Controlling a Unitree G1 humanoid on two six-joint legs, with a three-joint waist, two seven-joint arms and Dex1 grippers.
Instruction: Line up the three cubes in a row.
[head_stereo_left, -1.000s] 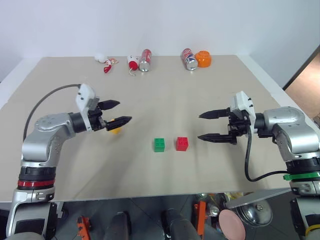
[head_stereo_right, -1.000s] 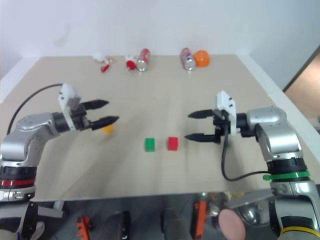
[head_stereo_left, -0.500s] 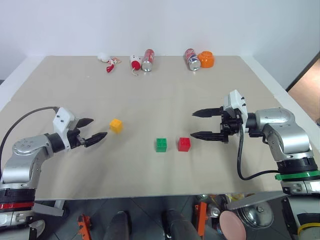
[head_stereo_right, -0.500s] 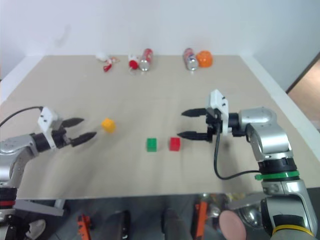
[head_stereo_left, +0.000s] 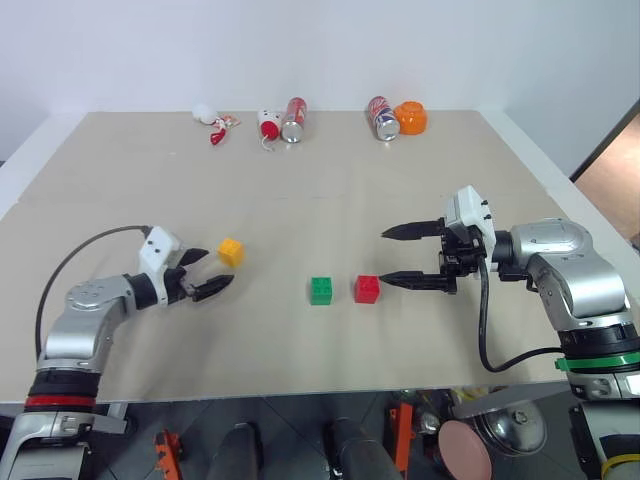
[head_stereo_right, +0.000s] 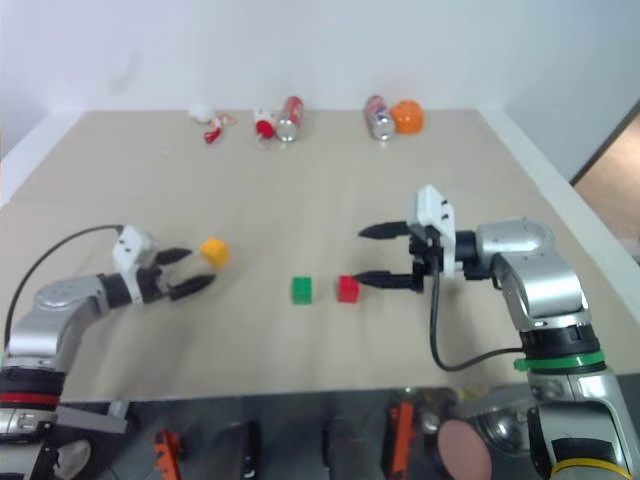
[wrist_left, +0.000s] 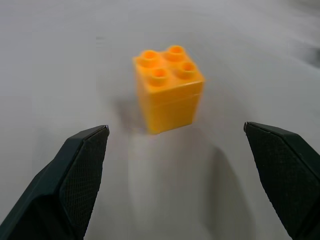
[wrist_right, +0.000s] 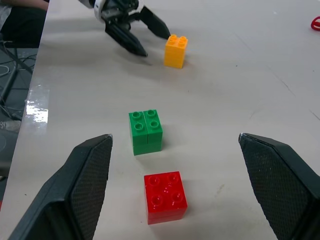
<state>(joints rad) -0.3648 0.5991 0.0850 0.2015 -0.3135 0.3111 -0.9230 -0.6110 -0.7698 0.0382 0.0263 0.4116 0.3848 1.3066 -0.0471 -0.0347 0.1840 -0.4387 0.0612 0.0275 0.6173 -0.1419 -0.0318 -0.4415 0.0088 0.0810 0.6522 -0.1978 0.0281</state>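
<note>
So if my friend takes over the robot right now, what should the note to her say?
Left gripper: open, empty, low over the table, pointing at the yellow-orange cube, not touching it.
Right gripper: open, empty, beside the red cube.
Done: the green cube and red cube sit side by side with a small gap.
Left: the yellow-orange cube is off to the left and a bit farther back. Probably grab it and set it next to the green one to finish the row.

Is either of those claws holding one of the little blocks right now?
No. Both tools are open and empty: the left tool faces the yellow block, untouched.
</note>
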